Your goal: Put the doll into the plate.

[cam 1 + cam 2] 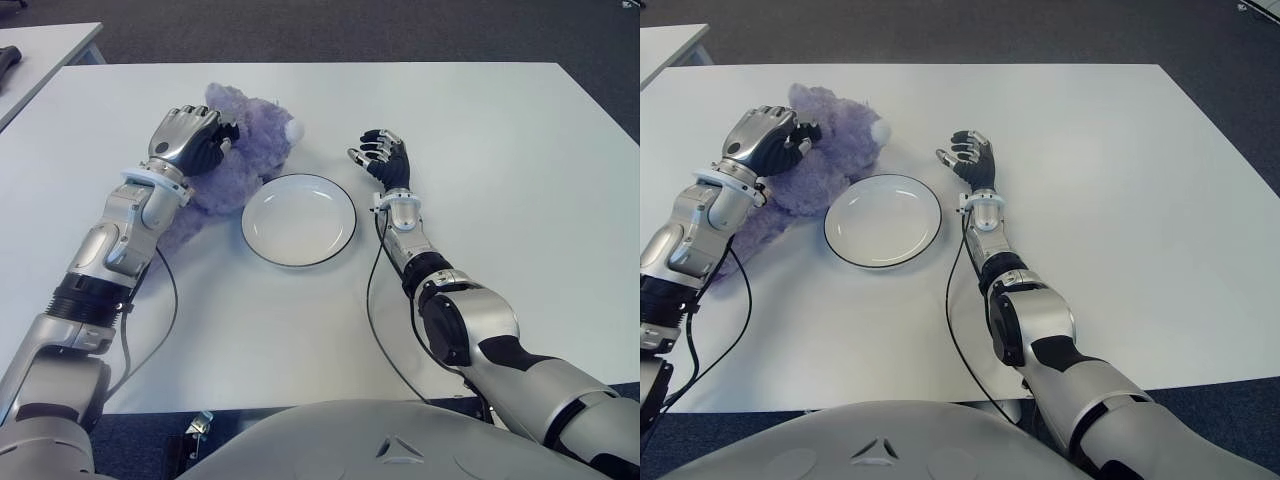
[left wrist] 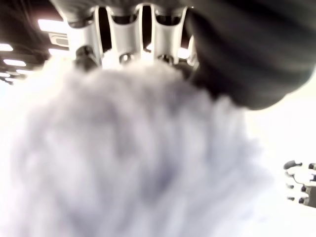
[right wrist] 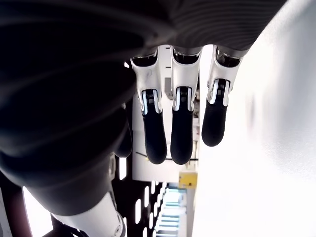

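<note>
Purple doll [image 1: 235, 160]: in the left eye view we see it lying on the white surface [image 1: 500, 150], just left of the plate [image 1: 298, 219] and touching its rim, not in it.
Left robot hand [image 1: 190, 138]: we find it on top of the doll, fingers curled into the plush.
Right eye view: we see the right robot hand [image 1: 970, 155] just right of the plate, holding nothing.
Left wrist view: we see fur [image 2: 133, 158] filling the frame, pressed against the fingers [image 2: 123, 34], so the hand is clamped on the doll.
Right wrist view: we see fingers [image 3: 181, 118] extended and apart, nothing between them.
</note>
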### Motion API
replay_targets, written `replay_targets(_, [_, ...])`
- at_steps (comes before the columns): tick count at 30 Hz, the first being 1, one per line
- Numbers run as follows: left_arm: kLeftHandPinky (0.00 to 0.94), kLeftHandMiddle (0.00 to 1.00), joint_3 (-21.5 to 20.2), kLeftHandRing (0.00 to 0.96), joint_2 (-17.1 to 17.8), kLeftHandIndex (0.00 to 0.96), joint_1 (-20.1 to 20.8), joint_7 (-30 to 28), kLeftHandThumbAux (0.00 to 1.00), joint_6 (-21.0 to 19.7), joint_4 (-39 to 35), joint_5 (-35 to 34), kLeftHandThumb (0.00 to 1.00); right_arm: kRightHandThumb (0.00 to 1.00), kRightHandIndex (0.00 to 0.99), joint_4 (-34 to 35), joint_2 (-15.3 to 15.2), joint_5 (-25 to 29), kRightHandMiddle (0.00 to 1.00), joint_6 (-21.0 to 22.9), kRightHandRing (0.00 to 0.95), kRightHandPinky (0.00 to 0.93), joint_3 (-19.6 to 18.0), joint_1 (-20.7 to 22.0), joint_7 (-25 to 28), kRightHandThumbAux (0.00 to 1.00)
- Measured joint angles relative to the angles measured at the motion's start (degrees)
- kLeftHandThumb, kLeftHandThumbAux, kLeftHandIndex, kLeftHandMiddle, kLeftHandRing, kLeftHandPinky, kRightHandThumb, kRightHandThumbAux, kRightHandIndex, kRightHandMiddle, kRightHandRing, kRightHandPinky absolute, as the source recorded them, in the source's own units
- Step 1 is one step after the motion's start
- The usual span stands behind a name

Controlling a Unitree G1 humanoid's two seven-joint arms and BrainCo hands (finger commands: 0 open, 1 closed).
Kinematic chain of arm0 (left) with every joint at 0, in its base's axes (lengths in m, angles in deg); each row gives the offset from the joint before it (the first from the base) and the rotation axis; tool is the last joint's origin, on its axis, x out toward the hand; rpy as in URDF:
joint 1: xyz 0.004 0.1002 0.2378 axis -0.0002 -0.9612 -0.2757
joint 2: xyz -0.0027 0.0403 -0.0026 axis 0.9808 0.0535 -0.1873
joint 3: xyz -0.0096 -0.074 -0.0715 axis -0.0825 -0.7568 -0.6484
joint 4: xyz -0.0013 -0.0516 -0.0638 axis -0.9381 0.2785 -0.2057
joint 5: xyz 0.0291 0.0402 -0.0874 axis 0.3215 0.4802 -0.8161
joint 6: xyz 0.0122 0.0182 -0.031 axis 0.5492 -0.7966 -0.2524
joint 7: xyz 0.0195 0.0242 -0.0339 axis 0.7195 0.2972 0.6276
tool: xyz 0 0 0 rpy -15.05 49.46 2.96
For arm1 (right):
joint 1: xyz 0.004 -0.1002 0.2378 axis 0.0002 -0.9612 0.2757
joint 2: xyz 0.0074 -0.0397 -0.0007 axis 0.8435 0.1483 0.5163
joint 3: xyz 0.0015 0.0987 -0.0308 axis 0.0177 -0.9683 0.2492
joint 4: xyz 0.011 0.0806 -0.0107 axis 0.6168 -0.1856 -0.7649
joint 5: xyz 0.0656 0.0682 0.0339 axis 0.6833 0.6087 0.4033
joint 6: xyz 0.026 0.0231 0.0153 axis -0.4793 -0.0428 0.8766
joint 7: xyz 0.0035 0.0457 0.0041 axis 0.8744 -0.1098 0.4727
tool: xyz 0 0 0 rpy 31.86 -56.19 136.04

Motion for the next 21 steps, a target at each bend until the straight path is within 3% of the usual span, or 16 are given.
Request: replay_targets(21, [0.797,0.824,-0.55,0.817,0.89,0.443,0.55,-2.12,0.693,-0.33,-2.45,2.93,0.749,0.167,0.352,0.00,0.01,-0.07,0.364,0.21,0.350,0.300,0.71,0.04,-0.78,0.861])
